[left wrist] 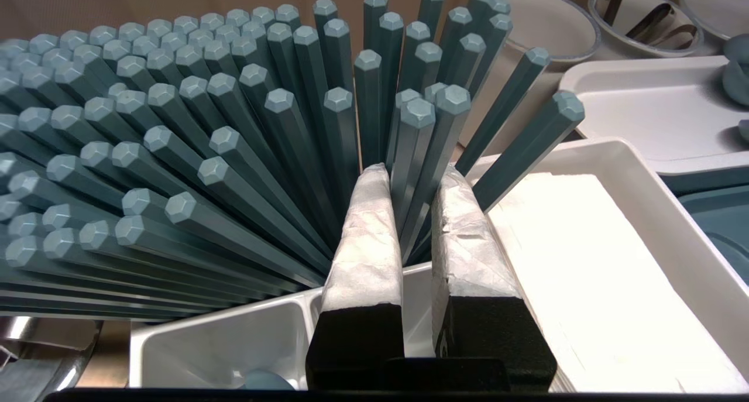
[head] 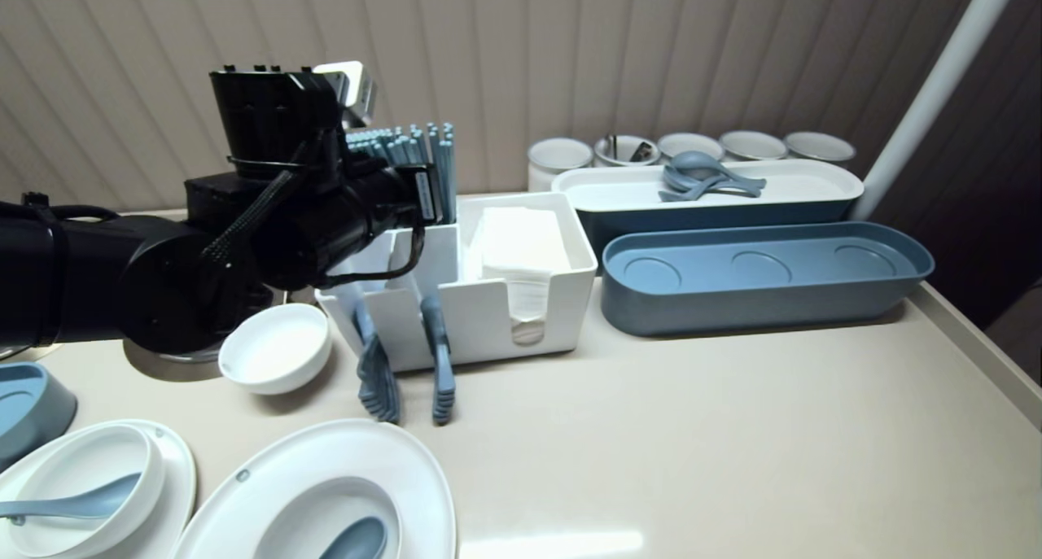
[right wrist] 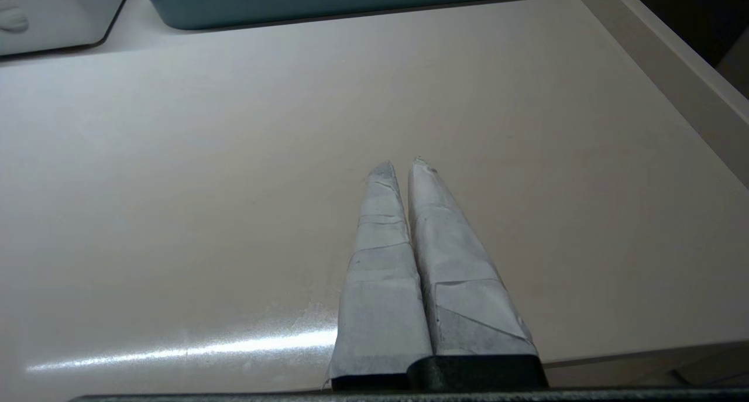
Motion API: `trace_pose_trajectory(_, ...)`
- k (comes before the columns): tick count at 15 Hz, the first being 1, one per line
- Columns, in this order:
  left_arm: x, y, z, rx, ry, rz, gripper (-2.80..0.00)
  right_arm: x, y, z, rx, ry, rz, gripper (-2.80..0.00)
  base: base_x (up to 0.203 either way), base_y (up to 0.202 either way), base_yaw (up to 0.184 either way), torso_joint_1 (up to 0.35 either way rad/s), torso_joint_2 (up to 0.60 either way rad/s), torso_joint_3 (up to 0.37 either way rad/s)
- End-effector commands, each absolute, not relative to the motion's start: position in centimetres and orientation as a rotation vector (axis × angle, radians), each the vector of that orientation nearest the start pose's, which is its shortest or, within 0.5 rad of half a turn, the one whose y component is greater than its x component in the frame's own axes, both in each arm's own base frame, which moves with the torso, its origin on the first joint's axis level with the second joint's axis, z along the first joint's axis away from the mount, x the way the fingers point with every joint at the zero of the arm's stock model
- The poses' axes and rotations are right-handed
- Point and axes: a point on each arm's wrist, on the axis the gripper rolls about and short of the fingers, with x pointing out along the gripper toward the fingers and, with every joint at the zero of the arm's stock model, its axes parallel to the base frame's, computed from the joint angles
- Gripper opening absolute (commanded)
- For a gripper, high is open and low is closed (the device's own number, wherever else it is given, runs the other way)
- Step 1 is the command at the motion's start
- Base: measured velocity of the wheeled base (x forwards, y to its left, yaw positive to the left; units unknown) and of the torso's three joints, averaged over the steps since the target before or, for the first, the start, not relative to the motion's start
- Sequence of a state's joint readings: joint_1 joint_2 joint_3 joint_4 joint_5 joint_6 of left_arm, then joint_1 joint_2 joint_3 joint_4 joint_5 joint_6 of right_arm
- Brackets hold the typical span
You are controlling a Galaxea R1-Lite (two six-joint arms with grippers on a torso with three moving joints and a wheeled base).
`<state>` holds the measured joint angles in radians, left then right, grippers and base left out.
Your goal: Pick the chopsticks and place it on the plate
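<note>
A dense bundle of blue-grey chopsticks (head: 407,148) stands upright in the back left compartment of a white organizer (head: 488,323). My left arm (head: 309,217) reaches into it from the left. In the left wrist view my left gripper (left wrist: 412,171) is shut on a pair of chopsticks (left wrist: 418,133) at the bundle's edge, next to the stack of white napkins (left wrist: 585,273). The taped fingers (left wrist: 366,244) press on both sides of the pair. My right gripper (right wrist: 401,165) is shut and empty, hanging over bare table; it is outside the head view.
A blue oblong tray (head: 765,299) and a white tray (head: 814,186) with spoons lie to the right, with cups (head: 558,154) behind. A small white bowl (head: 275,347), two blue utensils (head: 378,372) and plates (head: 244,494) with spoons sit in front. The table's raised edge (head: 977,331) runs along the right.
</note>
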<state>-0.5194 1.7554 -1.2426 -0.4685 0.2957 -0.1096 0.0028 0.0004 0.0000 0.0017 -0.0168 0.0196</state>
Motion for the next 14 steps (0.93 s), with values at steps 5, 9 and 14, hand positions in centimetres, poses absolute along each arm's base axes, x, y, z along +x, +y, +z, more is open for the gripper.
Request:
trace_pose_trajectory(5,27.0,-14.7,31.1,-0.117,-0.013,-0.222,-2.8,-2.3,0.0,7.5,0.02,0.001,-0.014,-2.8,0.0,0.0,0.0,0.0,0.0,0.0)
trace_pose_trajectory(9,25.6,-13.9,32.7,-0.14,-0.065,-0.223,-2.8,-2.3,0.0,7.5,0.02,0.003,-0.014,-2.8,0.0,0.0,0.0,0.0,0.0,0.0)
trace_pose_trajectory(14,23.8,-12.8,34.2,-0.146,-0.096,-0.223,-2.8,-2.3,0.0,7.5,0.02,0.001,-0.014,-2.8,0.0,0.0,0.0,0.0,0.0,0.0)
